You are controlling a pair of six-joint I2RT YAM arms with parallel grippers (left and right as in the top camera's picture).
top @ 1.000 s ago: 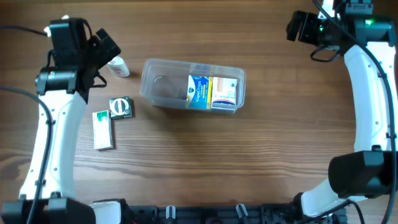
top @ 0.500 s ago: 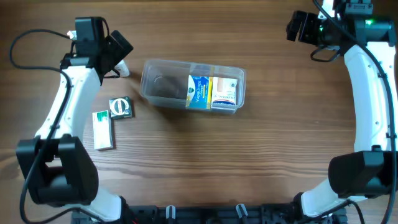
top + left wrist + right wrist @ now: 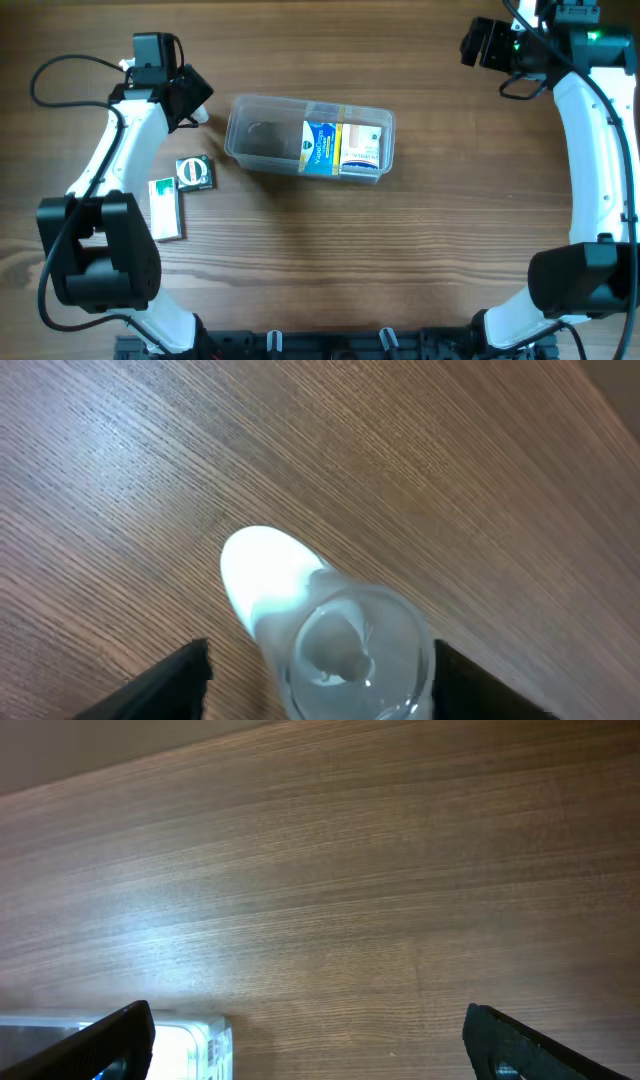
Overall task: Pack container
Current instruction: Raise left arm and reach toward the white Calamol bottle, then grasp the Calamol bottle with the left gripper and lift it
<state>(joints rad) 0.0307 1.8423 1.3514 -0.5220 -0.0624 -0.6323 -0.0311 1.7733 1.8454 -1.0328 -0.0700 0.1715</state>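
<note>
**Overhead view: a part-filled tub mid-desk, both pincers open at the far side**

Closest to the onlooker's edge of the wooden desk, on the left side, lies a long green-and-white box. Just beyond it sits a small dark green box, close to it but apart.

Farther in, near the middle of the desk, is the container, a clear plastic tub with rounded corners, its long side running left to right. Its right half holds a blue-and-yellow box and, right beside that, a white box. Its left half shows only the desk through the plastic.

Beyond the tub's left end hangs the left pincer, low over a small bottle that is almost hidden beneath it from above. The left wrist camera shows the bottle plainly: a clear cap toward the lens and a white body beyond it, apparently standing upright. The left pincer is spread wide, with one dark finger on each side of the bottle. Whether either finger touches it cannot be told.

At the far right corner, well apart from the tub, the right pincer is raised. Its wrist camera shows the fingers spread wide with nothing between them, bare wood below and a corner of the container at the lower left.
</note>
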